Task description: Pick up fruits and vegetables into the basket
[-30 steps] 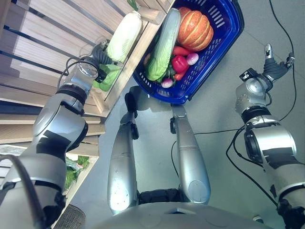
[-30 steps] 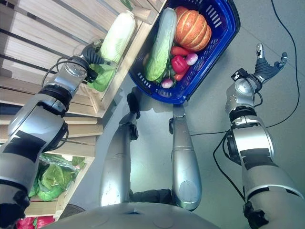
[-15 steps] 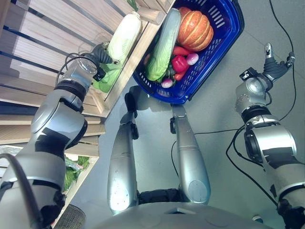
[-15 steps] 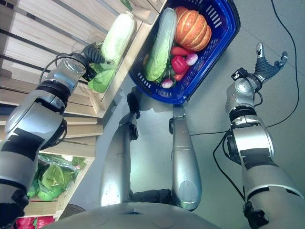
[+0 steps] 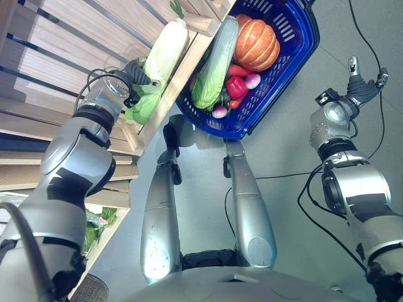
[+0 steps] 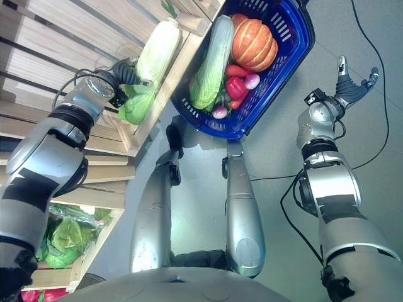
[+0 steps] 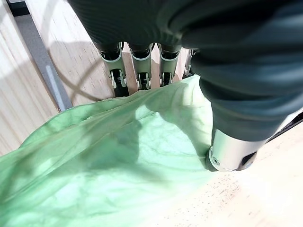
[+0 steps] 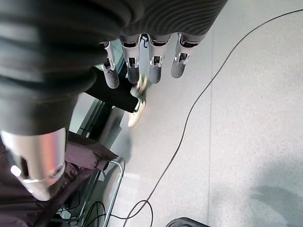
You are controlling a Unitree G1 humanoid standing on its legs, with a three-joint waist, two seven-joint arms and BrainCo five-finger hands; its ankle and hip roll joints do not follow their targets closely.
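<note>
Left hand: on the wooden shelf, my fingers reach over the napa cabbage's green leaves; whether they grip it, I cannot tell.
Cabbage: lying lengthwise along the shelf edge, just beside the basket.
Basket: blue, on the floor, already loaded with produce.
Right hand: idle, fingers relaxed, empty.

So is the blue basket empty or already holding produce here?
Holding produce. The blue basket contains a pumpkin, a long cabbage, a red pepper and smaller vegetables.
</note>
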